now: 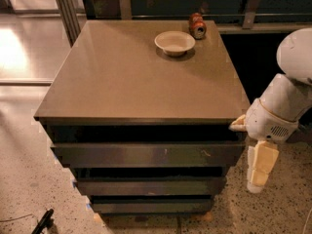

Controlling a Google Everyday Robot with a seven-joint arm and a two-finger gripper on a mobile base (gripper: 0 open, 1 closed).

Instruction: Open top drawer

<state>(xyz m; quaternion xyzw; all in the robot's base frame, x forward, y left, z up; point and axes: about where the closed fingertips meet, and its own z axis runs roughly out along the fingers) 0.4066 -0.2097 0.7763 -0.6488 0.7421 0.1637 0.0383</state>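
Note:
The top drawer (146, 155) is the widest of three dark drawer fronts under the brown tabletop (122, 82). Its glossy handle-less panel sits just below a dark gap under the tabletop's front edge, and its interior is hidden. My gripper (257, 183) hangs fingers-down on its white arm (280, 108), just right of the cabinet's front right corner. It is level with the top drawer's right end and touches nothing that I can see.
A white bowl (174, 43) and a red can (197, 25) stand at the back of the tabletop. Two narrower drawers (148, 185) sit below the top one. A black object (43, 222) lies on the speckled floor at the bottom left. A rail and wall run behind the cabinet.

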